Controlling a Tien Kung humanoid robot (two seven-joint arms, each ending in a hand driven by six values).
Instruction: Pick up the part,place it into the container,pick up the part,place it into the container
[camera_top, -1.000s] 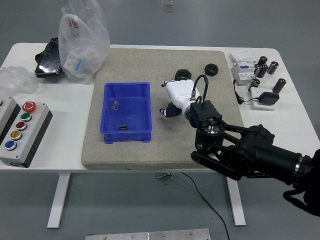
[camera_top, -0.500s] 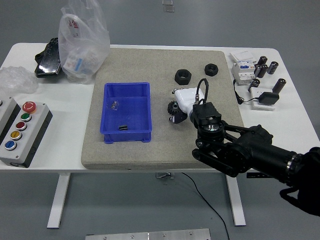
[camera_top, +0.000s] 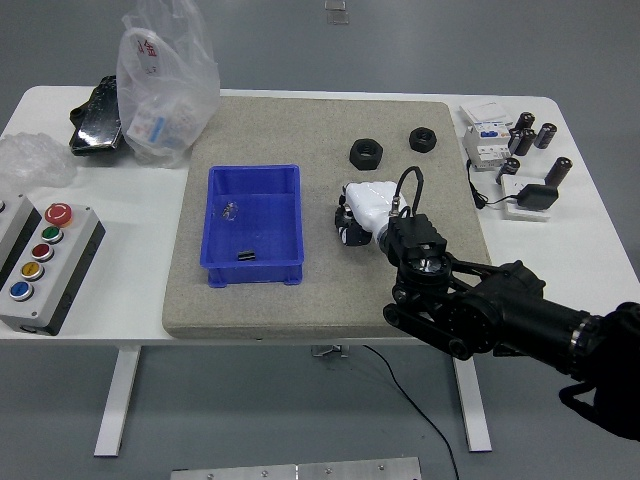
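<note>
Two black nuts lie on the grey mat (camera_top: 320, 290) at its far right, one (camera_top: 366, 153) nearer the middle and one (camera_top: 423, 139) further right. The blue container (camera_top: 254, 225) stands on the mat's left half and holds two small parts, one silvery (camera_top: 232, 210) and one dark (camera_top: 246, 257). My right hand (camera_top: 352, 218), white with dark fingertips, hovers between the container and the nuts, a little nearer than the closer nut and apart from it. Its fingers are curled in and I see nothing held in them. My left arm is out of view.
A button box (camera_top: 40, 265) sits at the left edge. A plastic bag (camera_top: 165, 85) and a black object (camera_top: 97, 117) lie at the far left. Electrical parts and black cylinders (camera_top: 520, 150) lie on the table's right side.
My right hand pulled back from the nearer nut toward me and curled its spread fingers in. The nut stayed on the mat and now shows fully.
</note>
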